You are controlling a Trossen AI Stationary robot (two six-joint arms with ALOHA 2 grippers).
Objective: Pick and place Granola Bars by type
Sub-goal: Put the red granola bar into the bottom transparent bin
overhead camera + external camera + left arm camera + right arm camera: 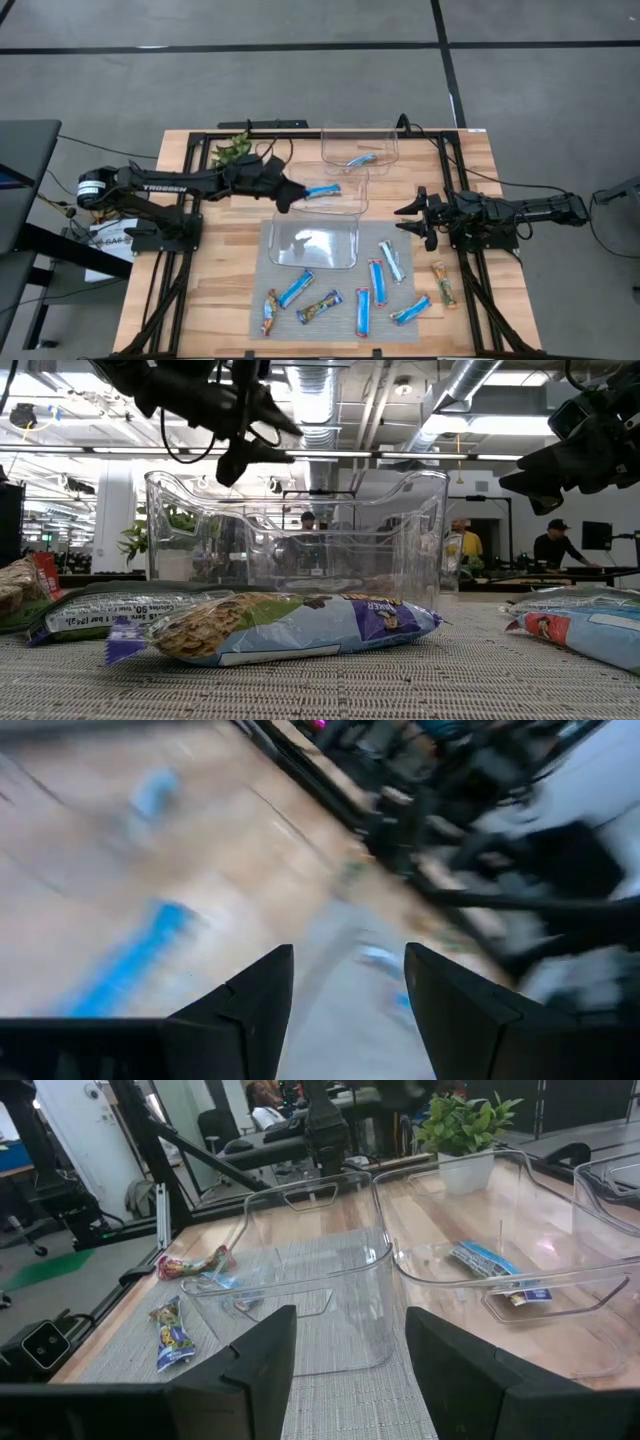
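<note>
Several granola bars lie flat on the grey mat (pixel 330 325): bright blue ones (pixel 296 288) (pixel 377 280), a pale silvery one (pixel 392 262) and red multicolour ones (pixel 270 312). An orange-brown bar (pixel 443 283) lies on the bare wood. One bright blue bar (pixel 322 190) lies in the middle clear bin, and a pale one (pixel 360 160) lies in the far bin. My left gripper (pixel 292 197) is open above the middle bin's left end, beside the blue bar, with nothing between its fingers (pixel 345 1000). My right gripper (pixel 410 218) waits open right of the bins.
Three clear bins stand in a row from far to near: far (pixel 360 132), middle (pixel 352 205) and near (pixel 348 262); I see no bar in the near bin. A small green plant (pixel 230 150) stands at the far left. Black frame rails run along both table sides.
</note>
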